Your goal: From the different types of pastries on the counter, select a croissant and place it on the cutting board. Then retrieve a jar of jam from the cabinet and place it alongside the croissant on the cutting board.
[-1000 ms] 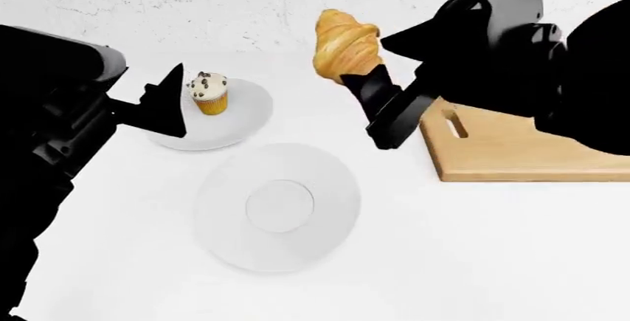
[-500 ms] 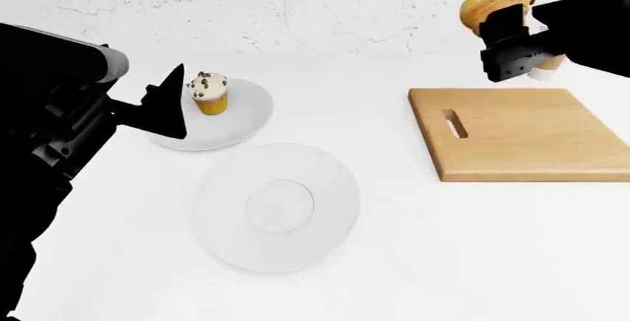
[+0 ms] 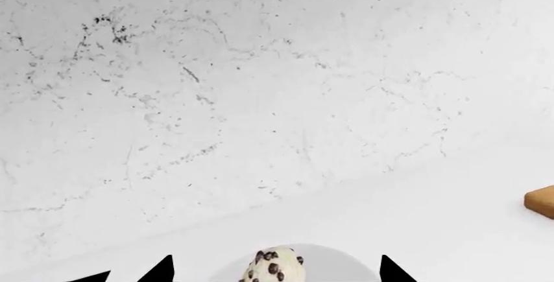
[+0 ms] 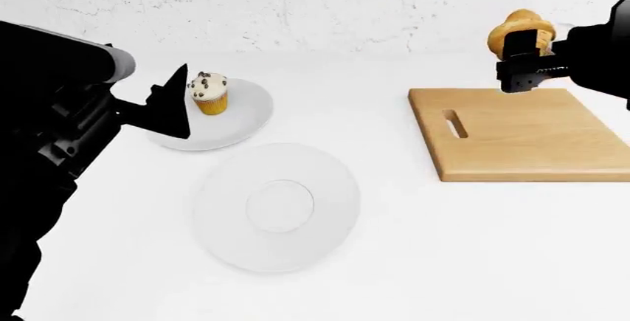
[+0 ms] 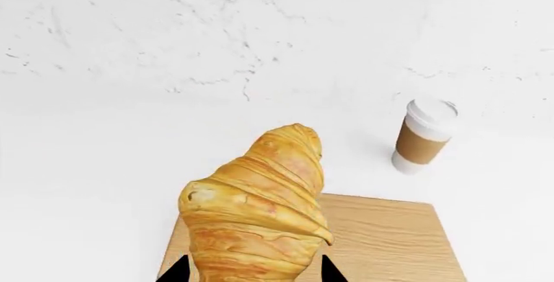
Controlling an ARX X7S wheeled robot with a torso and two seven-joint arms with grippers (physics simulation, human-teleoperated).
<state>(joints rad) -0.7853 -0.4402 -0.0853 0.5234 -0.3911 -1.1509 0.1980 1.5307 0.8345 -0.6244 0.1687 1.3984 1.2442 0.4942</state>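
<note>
Right gripper (image 4: 524,61) grasps the croissant (image 5: 259,198), held aloft above the far edge of the cutting board (image 4: 521,135). Advise lowering it over the board's middle before releasing. Left gripper's state: open and empty.

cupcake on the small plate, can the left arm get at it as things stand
Probably yes. The left tool sits right beside the cupcake at the edge of its plate, its tips open to either side in the wrist view, with the cupcake centred just ahead of them.
</note>
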